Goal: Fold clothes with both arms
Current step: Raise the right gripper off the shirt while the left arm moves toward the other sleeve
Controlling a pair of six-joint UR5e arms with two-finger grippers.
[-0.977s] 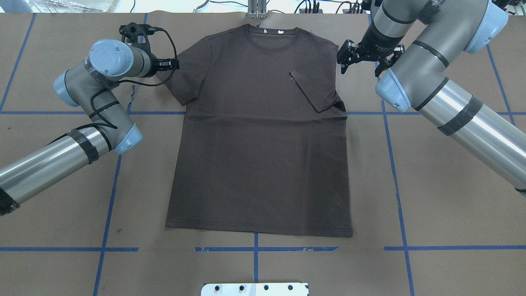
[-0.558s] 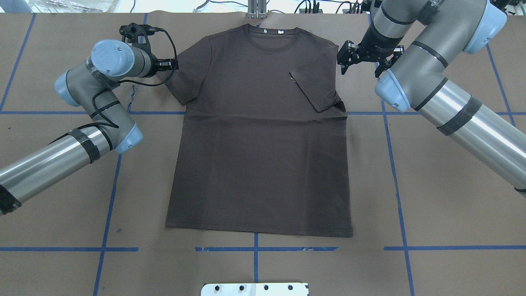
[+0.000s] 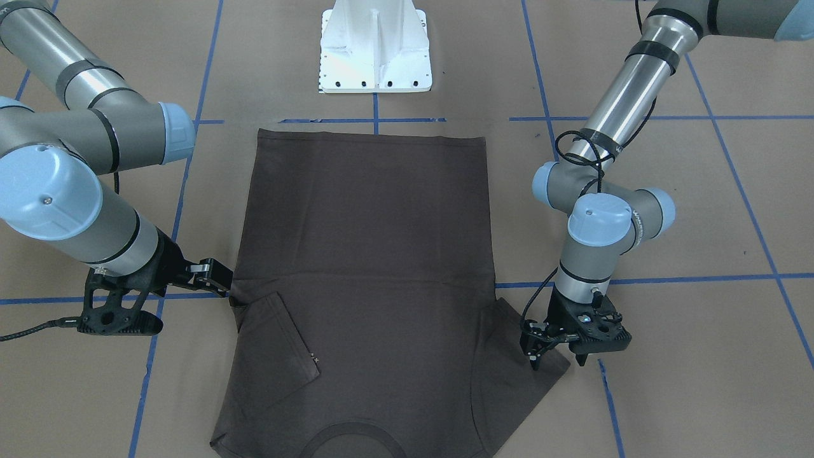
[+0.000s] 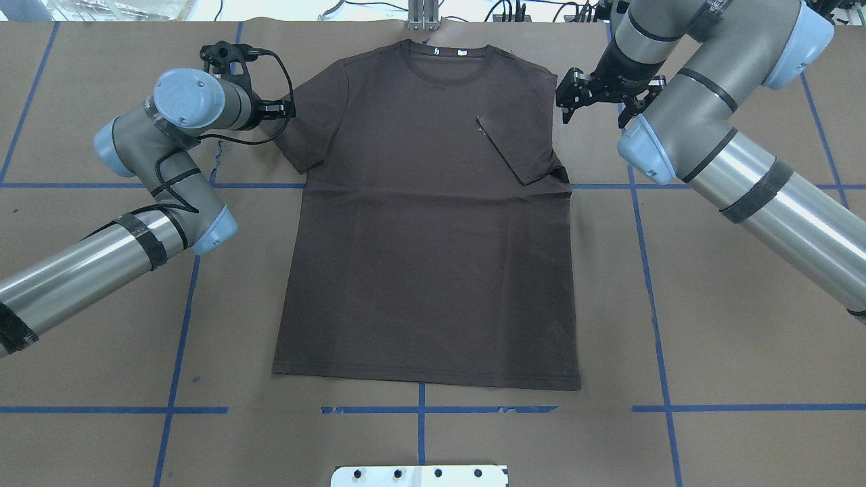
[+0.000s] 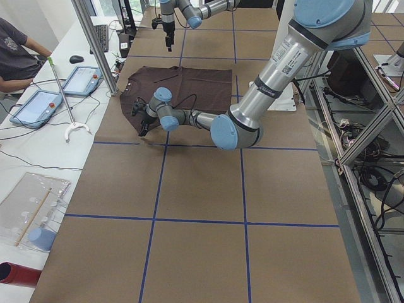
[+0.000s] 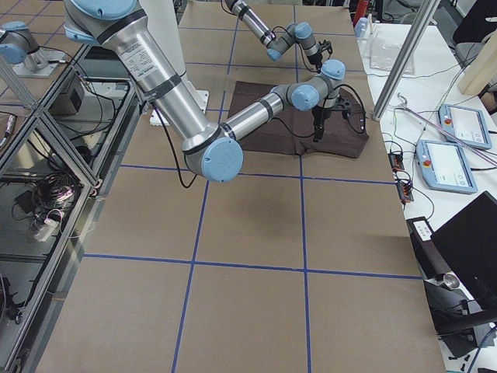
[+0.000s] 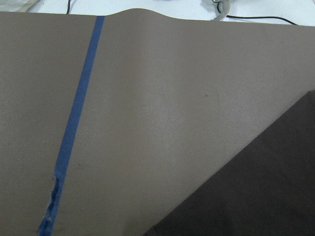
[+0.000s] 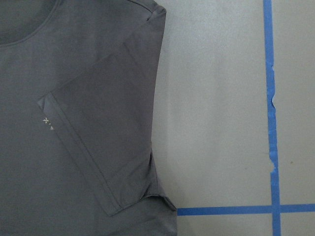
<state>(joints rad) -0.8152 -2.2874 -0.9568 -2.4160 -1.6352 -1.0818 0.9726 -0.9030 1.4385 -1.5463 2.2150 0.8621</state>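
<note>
Brown tabletop (image 4: pixel 744 338), blue tape grid (image 4: pixel 101 410), white pedestal (image 3: pixel 375 51), T-shirt (image 4: pixel 426 257) spread, left claw (image 3: pixel 558 356) and right claw (image 4: pixel 594 113) open

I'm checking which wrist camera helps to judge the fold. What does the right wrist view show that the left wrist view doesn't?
Only the right wrist view: the folded sleeve lying flat over the T-shirt, a small pale mark by its hem, part of the collar, and a tape crossing.
Only the left wrist view: one corner of the other sleeve, a frayed tape end, and a cable beyond the far edge of the brown paper.
Both: dark shirt fabric on brown paper marked with blue tape.
</note>
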